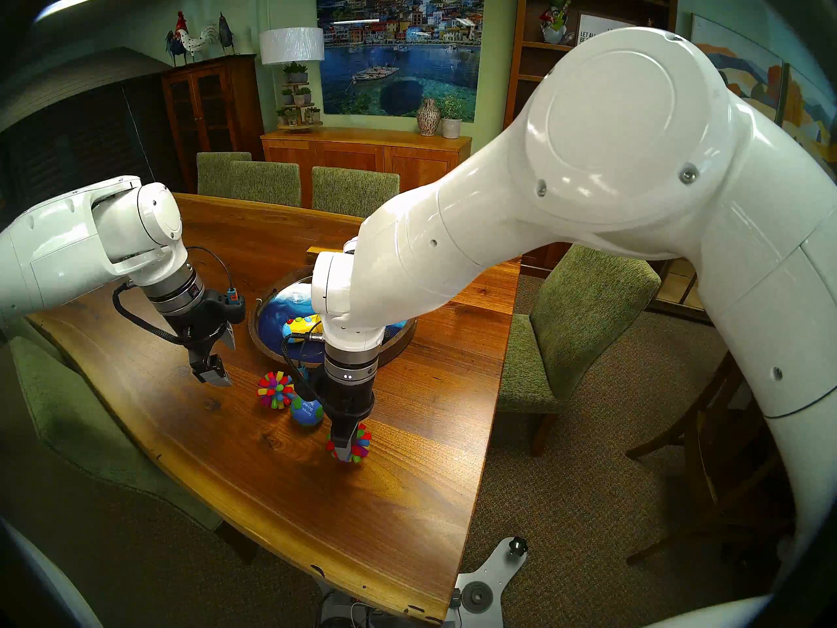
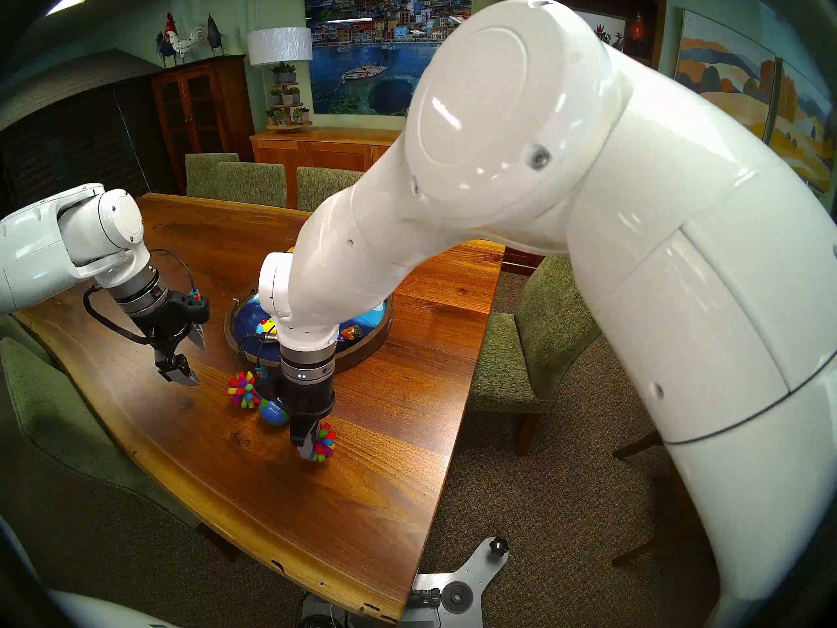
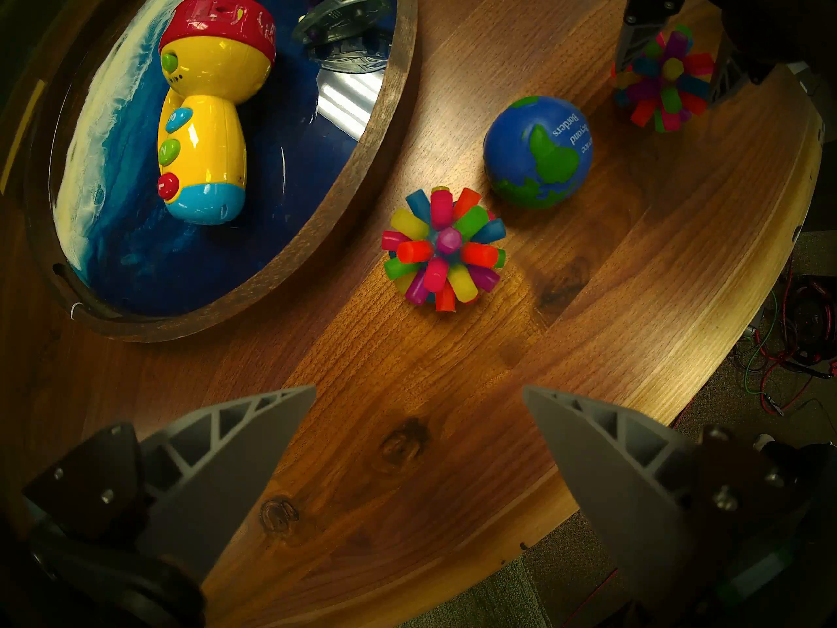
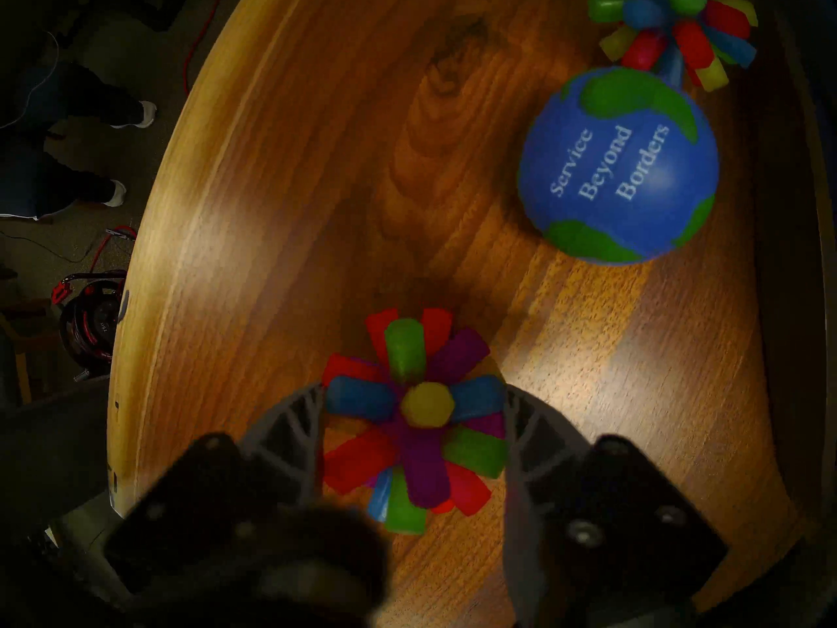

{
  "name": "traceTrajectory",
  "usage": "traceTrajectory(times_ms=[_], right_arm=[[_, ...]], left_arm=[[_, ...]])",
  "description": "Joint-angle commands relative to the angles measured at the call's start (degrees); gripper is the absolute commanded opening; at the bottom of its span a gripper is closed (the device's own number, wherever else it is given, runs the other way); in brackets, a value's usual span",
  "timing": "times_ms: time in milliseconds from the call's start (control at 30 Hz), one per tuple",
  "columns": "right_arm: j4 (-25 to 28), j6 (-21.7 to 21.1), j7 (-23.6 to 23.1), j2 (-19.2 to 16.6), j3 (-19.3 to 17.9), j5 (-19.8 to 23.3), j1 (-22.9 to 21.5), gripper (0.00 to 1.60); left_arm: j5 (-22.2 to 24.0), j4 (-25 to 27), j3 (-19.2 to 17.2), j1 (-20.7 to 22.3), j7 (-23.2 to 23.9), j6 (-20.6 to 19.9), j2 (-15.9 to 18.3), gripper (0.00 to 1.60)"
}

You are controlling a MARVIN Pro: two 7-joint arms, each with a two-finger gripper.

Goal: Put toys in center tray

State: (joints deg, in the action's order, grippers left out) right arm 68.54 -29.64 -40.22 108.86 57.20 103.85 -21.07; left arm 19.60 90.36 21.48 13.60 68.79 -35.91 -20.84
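Observation:
My right gripper [image 1: 346, 452] is shut on a spiky multicoloured ball [image 4: 416, 423] that rests on the wooden table, one finger on each side. The blue-green globe ball [image 1: 307, 412] with white text lies just left of it. The second spiky ball [image 1: 275, 390] lies beyond the globe. My left gripper [image 1: 222, 355] is open and empty, hovering above the table left of the toys. The round wood-rimmed tray [image 1: 252, 328] with a blue wave inside holds the yellow-red toy flashlight [image 3: 204, 128] and a small dark-haired doll figure [image 2: 352, 331]. My right arm hides much of the tray.
A small wooden block [image 1: 317, 252] sits behind the tray. Green chairs stand at the table's far side and right side [image 1: 579, 323]. The table's curved front edge [image 3: 679, 387] runs close to the toys; cables lie on the floor below.

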Motion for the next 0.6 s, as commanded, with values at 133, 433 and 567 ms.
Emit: traceTrajectory(times_ms=[133,433,567], right_arm=[[-1.6,-1.9,0.4,-3.7,1.5,0.4,-6.4,0.00],[-9.7,-1.1,-0.6,-5.2,3.0,-1.2,-9.1,0.00],[-13.4,-0.6,-0.8,-4.5,3.4,-1.9,-8.4,0.00]], left_arm=[[0.0,-0.1,-1.4,1.8,-0.1,0.0,-0.1,1.60],[0.0,-0.2,-1.4,1.6,-0.2,0.0,-0.1,1.60],[0.0,-0.2,-1.4,1.6,-0.2,0.0,-0.1,1.60]])
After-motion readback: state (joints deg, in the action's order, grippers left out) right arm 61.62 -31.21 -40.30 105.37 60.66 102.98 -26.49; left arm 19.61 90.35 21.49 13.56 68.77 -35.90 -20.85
